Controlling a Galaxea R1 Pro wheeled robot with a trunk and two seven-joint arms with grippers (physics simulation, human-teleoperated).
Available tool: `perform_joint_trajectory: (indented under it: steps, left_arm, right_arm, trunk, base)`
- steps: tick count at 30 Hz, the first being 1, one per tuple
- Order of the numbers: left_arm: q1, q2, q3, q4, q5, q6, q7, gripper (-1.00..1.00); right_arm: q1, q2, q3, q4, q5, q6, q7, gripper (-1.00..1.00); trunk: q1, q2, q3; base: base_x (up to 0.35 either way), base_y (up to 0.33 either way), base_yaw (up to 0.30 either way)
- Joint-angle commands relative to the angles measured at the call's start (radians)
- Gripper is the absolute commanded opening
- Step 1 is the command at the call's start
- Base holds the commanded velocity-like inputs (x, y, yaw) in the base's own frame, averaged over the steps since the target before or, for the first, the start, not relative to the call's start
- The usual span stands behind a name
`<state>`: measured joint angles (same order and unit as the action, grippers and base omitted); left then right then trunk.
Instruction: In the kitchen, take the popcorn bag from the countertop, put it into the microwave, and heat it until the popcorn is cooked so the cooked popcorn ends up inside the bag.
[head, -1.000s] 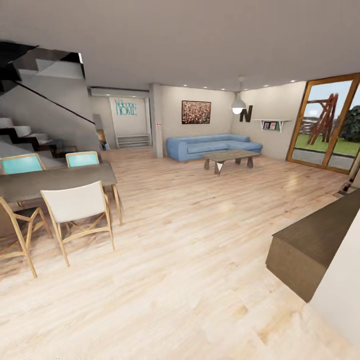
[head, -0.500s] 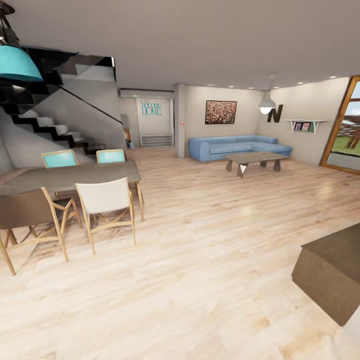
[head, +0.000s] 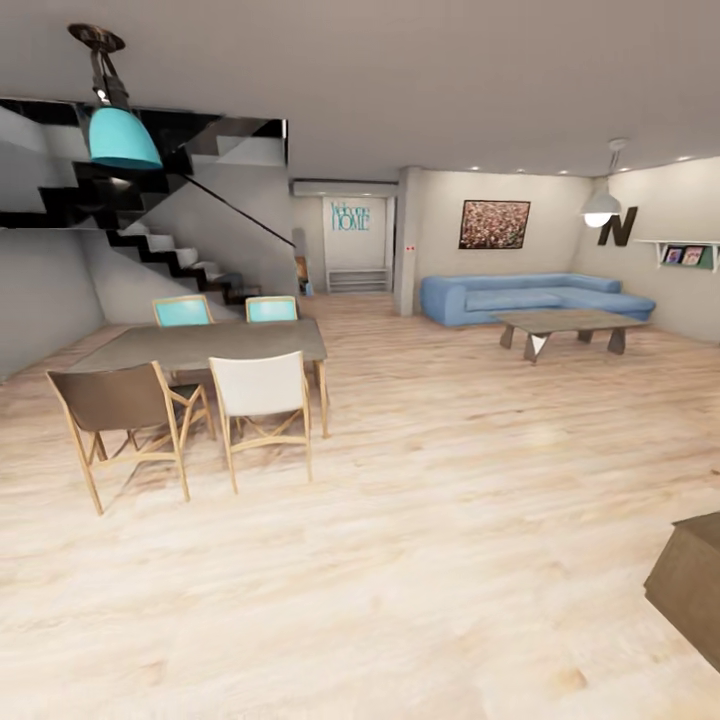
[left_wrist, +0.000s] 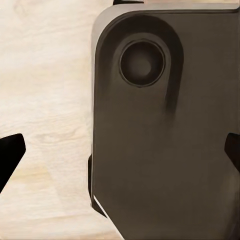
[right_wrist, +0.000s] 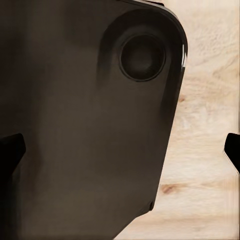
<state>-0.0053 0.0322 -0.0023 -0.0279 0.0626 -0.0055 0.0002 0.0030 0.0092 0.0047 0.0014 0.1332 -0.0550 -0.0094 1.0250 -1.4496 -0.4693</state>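
Facing a living and dining room with a wood floor (head: 430, 520), not a kitchen. Left of frame: a dining table (head: 205, 343) with chairs (head: 262, 405) under a teal lamp (head: 122, 137), stairs (head: 180, 255) behind. Upper right: a blue sofa (head: 530, 297) and coffee table (head: 562, 325). Both wrist views look down at the robot's dark base (left_wrist: 165, 135). The left gripper (left_wrist: 120, 155) and right gripper (right_wrist: 120, 152) have their fingertips spread wide apart, holding nothing.

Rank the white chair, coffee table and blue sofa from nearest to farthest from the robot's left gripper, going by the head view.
1. white chair: left, at the dining table's near side.
2. coffee table: right, mid-room.
3. blue sofa: right, behind the coffee table, by the far wall.
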Motion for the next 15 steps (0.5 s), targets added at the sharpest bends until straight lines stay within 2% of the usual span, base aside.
perform_joint_trajectory:
  steps: [1, 15]
  left_arm:
    - [-0.001, 0.000, -0.001, 0.000, 0.007, -0.001, 0.000, 1.00]
    - [-0.001, 0.000, -0.001, 0.000, 0.007, -0.001, 0.000, 1.00]
  right_arm:
    - [0.000, 0.000, 0.000, 0.000, 0.008, -0.003, -0.001, 1.00]
    - [0.000, 0.000, 0.000, 0.000, 0.006, -0.003, -0.001, 1.00]
  trunk:
    - [0.000, 0.000, -0.001]
    - [0.000, 0.000, -0.001]
  base:
    - [0.000, 0.000, 0.300]
    - [0.000, 0.000, 0.300]
